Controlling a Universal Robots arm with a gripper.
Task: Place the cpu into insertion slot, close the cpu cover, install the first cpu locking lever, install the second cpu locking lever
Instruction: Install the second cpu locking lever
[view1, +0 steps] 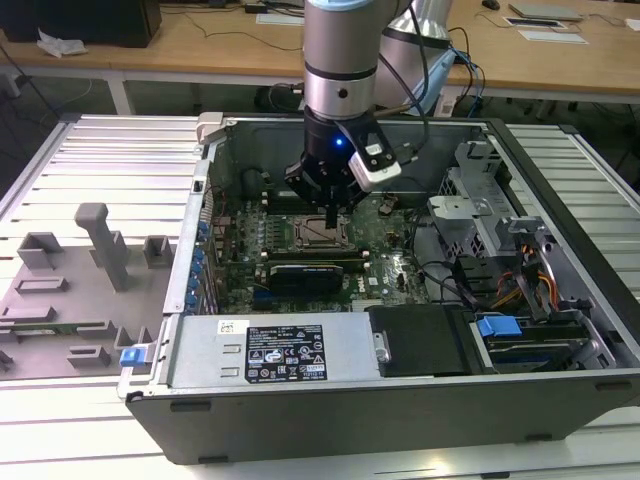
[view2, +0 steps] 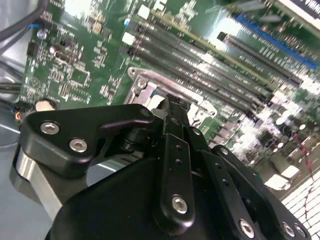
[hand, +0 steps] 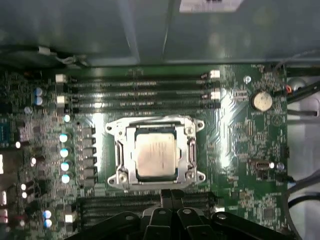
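Gripper (view1: 328, 212) is down inside the open PC case (view1: 560, 200), just above the motherboard (view1: 400, 270) and hovering at the 6 o'clock edge of the insertion slot (view1: 322, 232) in the exterior view. In the first wrist view the fingers (hand: 172, 197) look pressed together, tips side by side with nothing between them, sitting just off the socket frame's edge. The second wrist view agrees: the black gripper linkage comes to one narrow tip right at the metal frame.

The cpu (hand: 156, 156) lies flat in the insertion slot (hand: 197, 176), silvery-grey face up, square to the frame. The cpu cover (hand: 131, 134) sits around it as a bright metal frame with the chip showing through the cut-out; can't tell if it's fully latched.

Long black memory slots (hand: 135, 85) run along both sides of the socket. The case sits on a slatted metal tabletop (view1: 100, 160), with grey fixture blocks (view1: 105, 245) at 9 o'clock of the case.
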